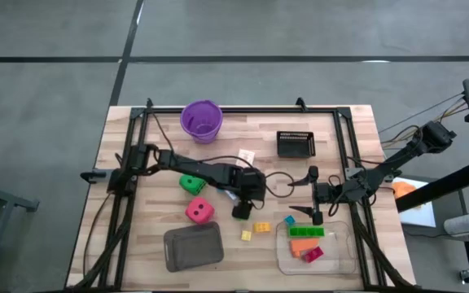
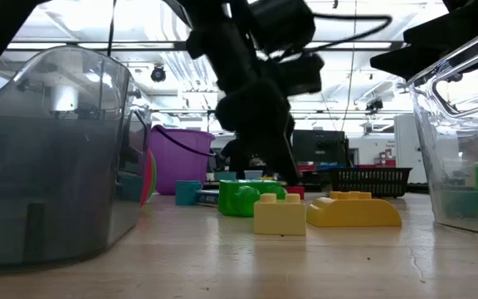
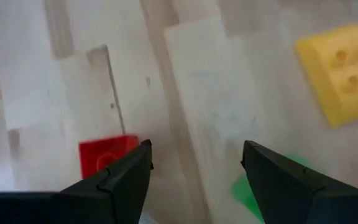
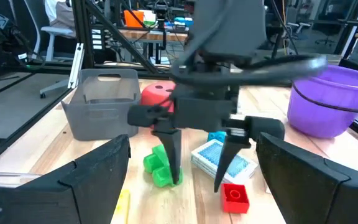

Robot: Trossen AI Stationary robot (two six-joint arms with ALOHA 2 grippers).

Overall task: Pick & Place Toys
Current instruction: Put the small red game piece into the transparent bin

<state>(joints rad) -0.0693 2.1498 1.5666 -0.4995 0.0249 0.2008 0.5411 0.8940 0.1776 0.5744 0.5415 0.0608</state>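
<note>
A pale wooden bench (image 1: 137, 244) stands on a grey floor (image 1: 47, 89) crossed by dark seam lines. Beyond it, a workshop hall under bright ceiling strip lights (image 2: 81, 33) (desks, monitors and a chair (image 4: 55, 28) sit farther back).

Wooden table (image 1: 137, 244) carrying purple cup (image 1: 201, 120), black basket (image 1: 295, 143), grey tray (image 1: 193, 247), clear tray (image 1: 344, 262), dice, loose bricks.

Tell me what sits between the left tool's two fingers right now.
In the left wrist view, only bare wooden tabletop lies between the open left tool's fingers; a red brick peeks beside one finger, a green piece beside the other.
</note>
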